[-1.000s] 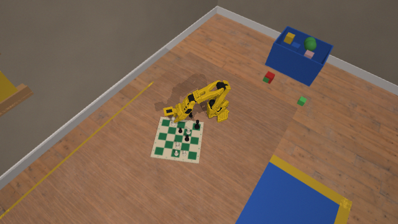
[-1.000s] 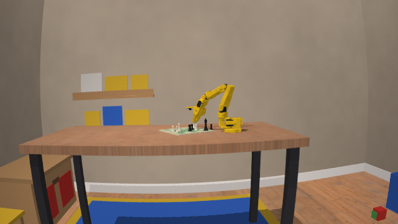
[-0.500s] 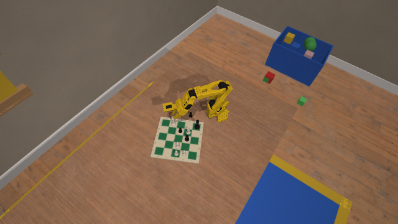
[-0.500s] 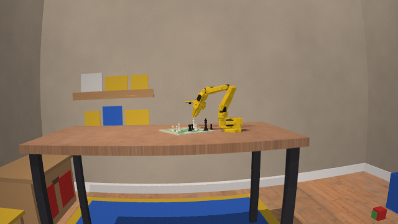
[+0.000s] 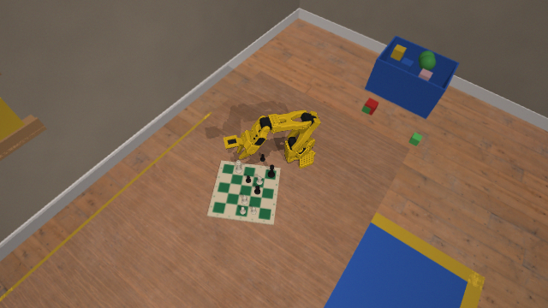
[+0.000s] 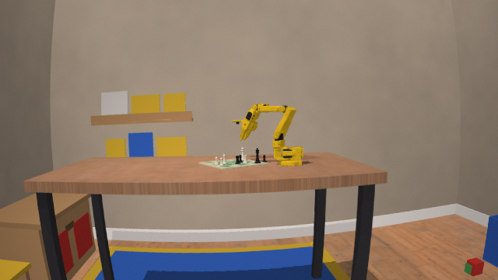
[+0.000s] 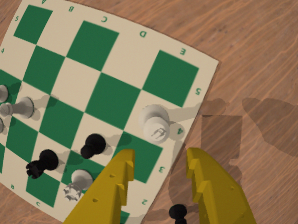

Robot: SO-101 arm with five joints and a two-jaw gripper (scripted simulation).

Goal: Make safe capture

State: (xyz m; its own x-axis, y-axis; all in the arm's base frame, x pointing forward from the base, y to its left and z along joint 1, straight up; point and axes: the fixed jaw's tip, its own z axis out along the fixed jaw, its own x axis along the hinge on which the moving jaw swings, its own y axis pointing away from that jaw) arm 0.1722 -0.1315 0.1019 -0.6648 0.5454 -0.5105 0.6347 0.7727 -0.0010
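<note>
The green and cream chessboard [image 5: 245, 192] lies on the wooden table in front of the yellow arm. My gripper [image 5: 242, 151] hangs above the board's far corner, its fingers a little apart with nothing between them; it also shows in the wrist view [image 7: 160, 156]. A tall white piece [image 7: 158, 124] [image 5: 238, 166] stands upright on the edge square next to that corner. A black pawn [image 5: 262, 157] [image 7: 178, 216] stands upright on the table just off the board, near the arm's base. A tall black piece [image 5: 271, 171] stands on the other far corner. A black pawn, a taller black piece and white pieces [image 5: 244, 198] stand mid-board.
The arm's base [image 5: 300, 154] stands just behind the board. Down on the floor are a blue bin [image 5: 411, 74] with toys, a red and green cube [image 5: 370, 106], a green cube [image 5: 415, 139] and a blue mat [image 5: 398, 269].
</note>
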